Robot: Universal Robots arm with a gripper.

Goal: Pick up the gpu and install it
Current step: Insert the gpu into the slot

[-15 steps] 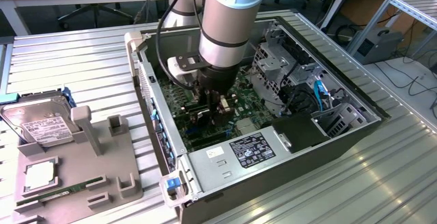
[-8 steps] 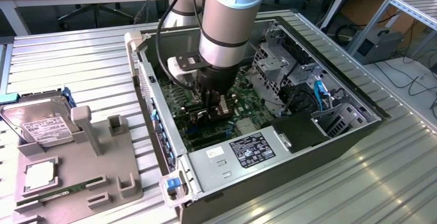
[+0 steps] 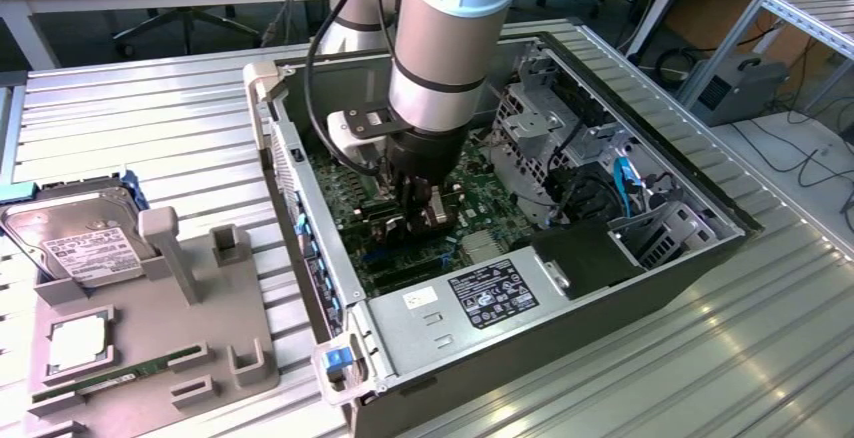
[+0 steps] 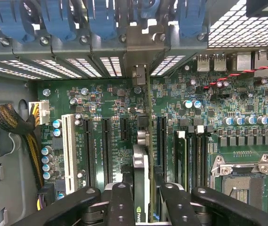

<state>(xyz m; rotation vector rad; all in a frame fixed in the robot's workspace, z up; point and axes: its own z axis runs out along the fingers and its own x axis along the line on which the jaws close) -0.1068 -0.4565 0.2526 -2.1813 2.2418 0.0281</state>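
We have the tool [image 4: 141, 197] clenched on the gpu [image 4: 145, 141], held edge-on above the motherboard [image 4: 110, 103] inside the computer case [image 3: 694, 208]. The risk now — a slight tilt or offset and its edge misses the slot [image 4: 161, 141], jamming against neighbouring parts.

1. Open computer case [image 3: 694, 258] lying on its side on a slatted metal table [image 3: 134, 128].
2. Robot arm [image 3: 447, 38] reaching down into the case; its gripper [image 3: 420, 220] sits just above the green motherboard [image 3: 400, 258].
3. Power supply [image 3: 487, 293] with a black label, at the near end of the case.
4. Grey holder tray [image 3: 214, 348] at the exterior view's left, bearing a hard drive [image 3: 74, 243], a processor [image 3: 78, 341] and a RAM stick [image 3: 114, 373].
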